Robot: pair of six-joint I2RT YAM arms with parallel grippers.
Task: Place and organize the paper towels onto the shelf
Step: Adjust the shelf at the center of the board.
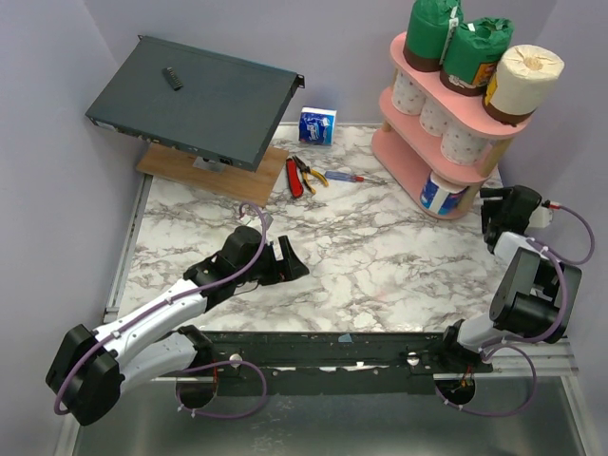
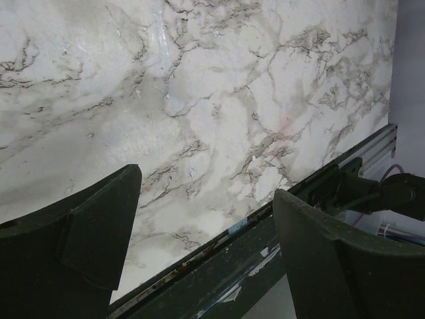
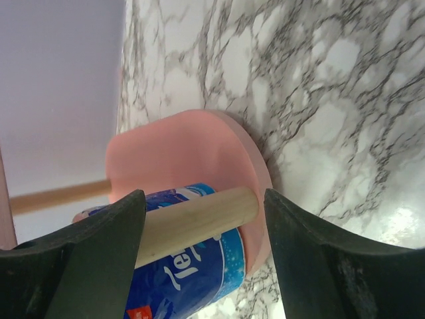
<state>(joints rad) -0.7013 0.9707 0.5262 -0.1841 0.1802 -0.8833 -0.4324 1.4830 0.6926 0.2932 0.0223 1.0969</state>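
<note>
the right gripper [image 3: 202,222] holds its jaws apart and empty, facing a dowel post [image 3: 229,207] of the shelf [image 3: 192,143]. just behind the post a blue-and-white roll [image 3: 199,269] sits on the bottom tier. likely light, soft and slick-wrapped, it wants a gentle hold across its sides, and the post bars a straight reach. the left gripper [image 2: 206,226], also spread, hovers over the marble table [image 2: 199,80].

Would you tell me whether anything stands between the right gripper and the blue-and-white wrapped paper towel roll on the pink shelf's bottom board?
Yes. A light wooden dowel post of the pink shelf crosses in front of the blue-and-white wrapped roll, in the gap of the open right gripper.
</note>
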